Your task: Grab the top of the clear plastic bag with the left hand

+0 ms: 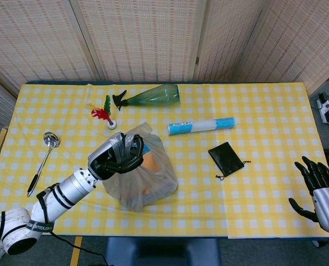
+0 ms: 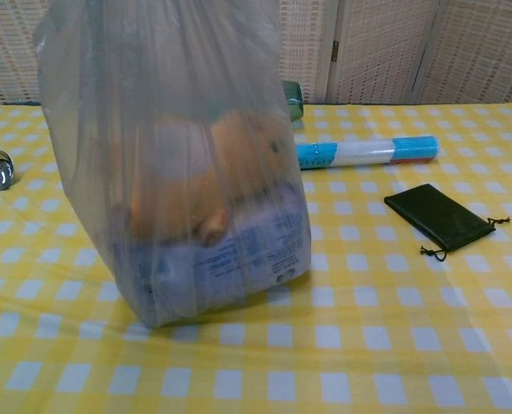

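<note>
so my left hand (image 1: 119, 155) is curled tight around the bunched top of the bag (image 1: 145, 177), fingers wrapped over the gathered plastic near the middle of the table (image 1: 264, 111), a bit to the left. from the chest view the bag (image 2: 187, 181) stands tall and fills the left half of the picture, its base resting on the cloth, with something orange and a printed packet lying low inside. my hand itself is out of that view, above the frame.

i judge the grab is made or very nearly so. to do it well, i'd keep the plastic gathered evenly in my palm so no loose flap slips free, and hold the neck straight above the load, not dragged off to the left, or the contents will roll and tip the bag. the film looks thin and slippery, so a firm, steady squeeze beats a jerk. any lift should go straight up, slowly.

just right of the bag lie a tube (image 1: 201, 126) and a black pouch (image 1: 226, 159), both apart from it; the green bottle (image 1: 152, 96) and shuttlecock (image 1: 104, 114) lie farther back, the ladle (image 1: 42, 159) far left.

my right hand (image 1: 317, 186) sits at the near right edge, fingers spread and holding nothing.
</note>
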